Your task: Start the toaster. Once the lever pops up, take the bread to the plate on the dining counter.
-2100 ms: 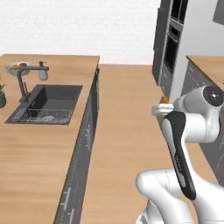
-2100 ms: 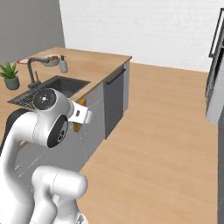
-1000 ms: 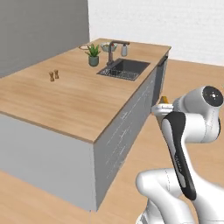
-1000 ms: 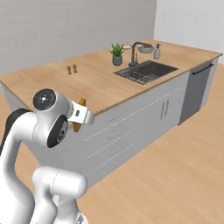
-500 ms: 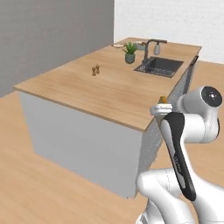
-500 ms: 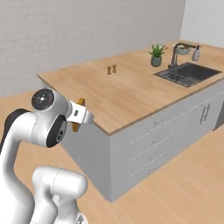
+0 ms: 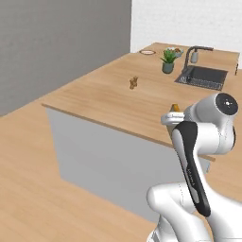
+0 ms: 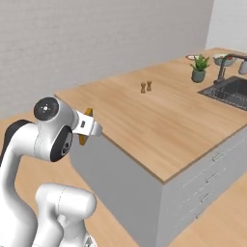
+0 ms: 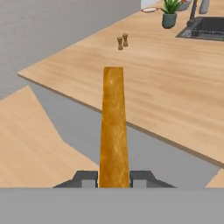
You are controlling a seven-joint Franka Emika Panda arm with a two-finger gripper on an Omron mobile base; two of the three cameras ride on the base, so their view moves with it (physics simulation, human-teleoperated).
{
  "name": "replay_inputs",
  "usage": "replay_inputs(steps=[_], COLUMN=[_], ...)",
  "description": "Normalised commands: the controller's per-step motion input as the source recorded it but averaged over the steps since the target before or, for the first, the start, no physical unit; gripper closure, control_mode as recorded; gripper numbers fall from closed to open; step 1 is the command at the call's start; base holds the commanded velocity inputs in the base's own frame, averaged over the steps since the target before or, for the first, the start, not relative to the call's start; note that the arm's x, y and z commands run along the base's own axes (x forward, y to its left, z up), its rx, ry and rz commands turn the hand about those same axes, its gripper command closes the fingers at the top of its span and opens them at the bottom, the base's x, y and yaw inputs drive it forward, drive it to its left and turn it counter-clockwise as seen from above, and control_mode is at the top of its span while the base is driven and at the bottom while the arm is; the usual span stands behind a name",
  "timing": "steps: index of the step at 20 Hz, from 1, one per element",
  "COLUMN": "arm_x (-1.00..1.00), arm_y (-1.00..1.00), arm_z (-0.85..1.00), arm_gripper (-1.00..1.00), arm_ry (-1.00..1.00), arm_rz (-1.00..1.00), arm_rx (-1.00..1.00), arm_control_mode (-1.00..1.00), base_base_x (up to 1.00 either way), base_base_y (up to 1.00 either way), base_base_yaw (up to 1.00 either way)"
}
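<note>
My gripper (image 9: 113,179) is shut on the bread (image 9: 113,127). I see the slice edge-on, its golden-brown crust standing up between the fingertips (image 9: 86,178). The base views show the gripper (image 8: 89,126) held at chest height in front of the arm, just short of the near corner of the dining counter (image 7: 108,101), with the bread (image 7: 176,108) poking out of it. The plate (image 7: 148,52), small and red-rimmed, lies at the far end of the counter top (image 8: 193,57), well beyond the gripper. The toaster is out of view.
Two small shakers (image 8: 146,87) stand mid-counter. A potted plant (image 8: 198,69), a faucet and the dark sink (image 7: 202,78) are further along, with a pale-blue bowl (image 8: 223,60) near the plate. A grey wall runs to the left, with wood floor around the counter's near corner.
The base has driven on, so the whole scene has shifted: the counter's near corner and the wall have come closer and the sink has slid off to the right. The arm holds the bread as before.
</note>
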Motion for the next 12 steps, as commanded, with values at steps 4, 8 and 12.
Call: replay_inputs(steps=[4,8,12], arm_x=[0.0,0.0,0.0], arm_y=[0.0,0.0,0.0], arm_z=[0.0,0.0,0.0], arm_gripper=[1.0,1.0,1.0], arm_ry=[0.0,0.0,0.0], arm_rz=[0.0,0.0,0.0], arm_rx=[0.0,0.0,0.0], arm_control_mode=[1.0,1.0,1.0], base_base_x=[0.57,0.52,0.45], base_base_y=[1.0,1.0,1.0], base_base_yaw=[-0.15,-0.11,-0.1])
